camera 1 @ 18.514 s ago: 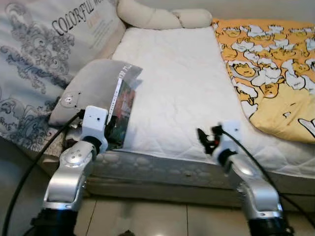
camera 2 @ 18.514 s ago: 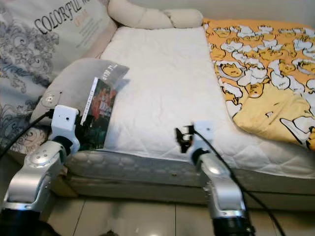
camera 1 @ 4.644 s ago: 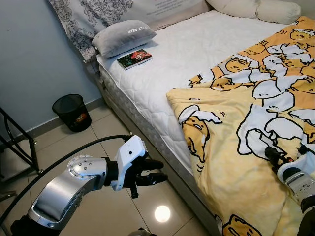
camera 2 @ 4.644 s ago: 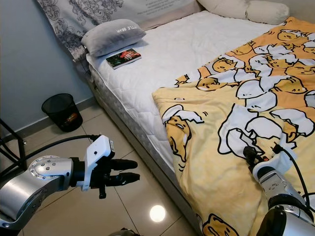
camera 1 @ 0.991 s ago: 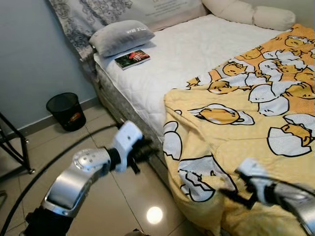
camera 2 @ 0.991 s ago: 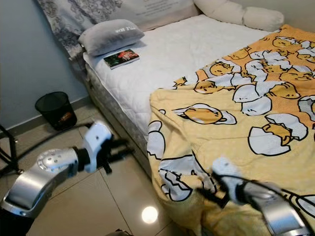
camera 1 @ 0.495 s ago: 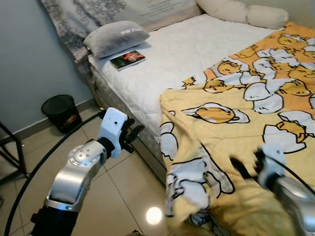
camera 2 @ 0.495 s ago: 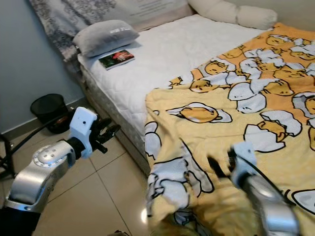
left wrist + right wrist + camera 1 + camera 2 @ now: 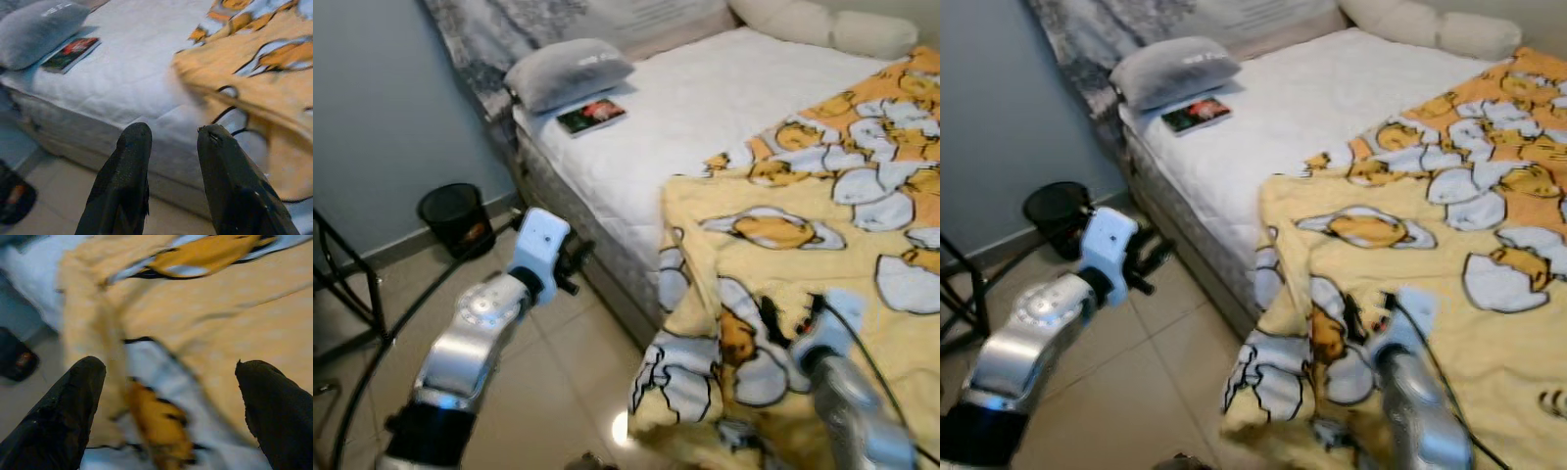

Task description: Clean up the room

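A yellow blanket (image 9: 822, 225) printed with ducks and eggshells covers the right half of the white mattress (image 9: 705, 108). Its bunched edge (image 9: 1273, 382) hangs over the bed's side toward the floor. My right gripper (image 9: 792, 315) hovers over that rumpled edge, open wide with nothing between its fingers (image 9: 73, 401). My left gripper (image 9: 573, 264) is held above the tiles just beside the mattress's side, open and empty, and in its wrist view (image 9: 173, 131) it points at the bed. A book (image 9: 592, 116) lies flat on the mattress next to a grey pillow (image 9: 568, 73).
A black waste bin (image 9: 455, 215) stands on the tiled floor by the blue wall. A black metal frame (image 9: 352, 284) is at the far left. A large patterned cushion (image 9: 509, 29) and a beige bolster (image 9: 822, 24) lie at the bed's head.
The view has shifted a little. My right gripper has come down toward the blanket's hanging edge. My left gripper has drawn slightly away from the bed's side.
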Robot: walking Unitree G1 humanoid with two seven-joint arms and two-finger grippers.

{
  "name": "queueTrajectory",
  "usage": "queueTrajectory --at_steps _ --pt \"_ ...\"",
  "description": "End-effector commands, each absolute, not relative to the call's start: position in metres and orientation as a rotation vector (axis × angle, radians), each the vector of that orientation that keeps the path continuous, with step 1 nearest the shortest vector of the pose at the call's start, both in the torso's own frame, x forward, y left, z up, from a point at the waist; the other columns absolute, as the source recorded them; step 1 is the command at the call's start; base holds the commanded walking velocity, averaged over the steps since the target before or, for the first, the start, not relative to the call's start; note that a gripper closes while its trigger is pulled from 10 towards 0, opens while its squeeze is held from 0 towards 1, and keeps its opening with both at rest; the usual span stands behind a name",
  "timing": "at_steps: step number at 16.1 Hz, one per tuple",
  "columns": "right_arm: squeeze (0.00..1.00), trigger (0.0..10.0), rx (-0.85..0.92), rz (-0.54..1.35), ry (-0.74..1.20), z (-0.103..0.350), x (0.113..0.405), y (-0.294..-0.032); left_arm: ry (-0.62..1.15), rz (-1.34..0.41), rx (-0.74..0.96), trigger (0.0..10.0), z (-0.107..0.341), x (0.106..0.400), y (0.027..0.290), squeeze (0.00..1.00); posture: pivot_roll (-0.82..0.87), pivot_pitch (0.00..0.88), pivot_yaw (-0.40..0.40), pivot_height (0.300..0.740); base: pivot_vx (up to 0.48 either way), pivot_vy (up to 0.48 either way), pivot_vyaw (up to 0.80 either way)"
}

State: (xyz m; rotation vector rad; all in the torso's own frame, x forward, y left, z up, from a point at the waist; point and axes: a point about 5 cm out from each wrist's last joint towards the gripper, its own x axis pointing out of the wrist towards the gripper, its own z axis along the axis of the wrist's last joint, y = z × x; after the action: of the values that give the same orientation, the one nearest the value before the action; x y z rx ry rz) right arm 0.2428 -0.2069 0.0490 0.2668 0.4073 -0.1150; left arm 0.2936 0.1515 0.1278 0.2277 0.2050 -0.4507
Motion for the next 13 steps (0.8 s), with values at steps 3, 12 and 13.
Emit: queueTrajectory --at_steps 3,12,13 --pt "0.0 10.0 0.276 -0.143 0.396 0.0482 0.24 -0.2069 0.19 -0.463 0.249 10.0 0.1304 0.2974 0.1512 0.0 -0.02 0.0 0.127 0.74 0.0 0.359 -0.15" --pt "0.0 10.0 0.248 -0.117 0.403 0.0501 0.2435 -0.2003 0.203 -0.443 0.249 10.0 0.1242 0.2925 0.1562 0.0 0.0 0.0 0.095 0.74 0.0 0.36 -0.58" --pt "0.0 10.0 0.248 -0.114 0.404 0.0501 0.2437 -0.1996 0.204 -0.44 0.249 10.0 0.1236 0.2918 0.1567 0.0 0.0 0.0 0.093 0.74 0.0 0.36 -0.62"
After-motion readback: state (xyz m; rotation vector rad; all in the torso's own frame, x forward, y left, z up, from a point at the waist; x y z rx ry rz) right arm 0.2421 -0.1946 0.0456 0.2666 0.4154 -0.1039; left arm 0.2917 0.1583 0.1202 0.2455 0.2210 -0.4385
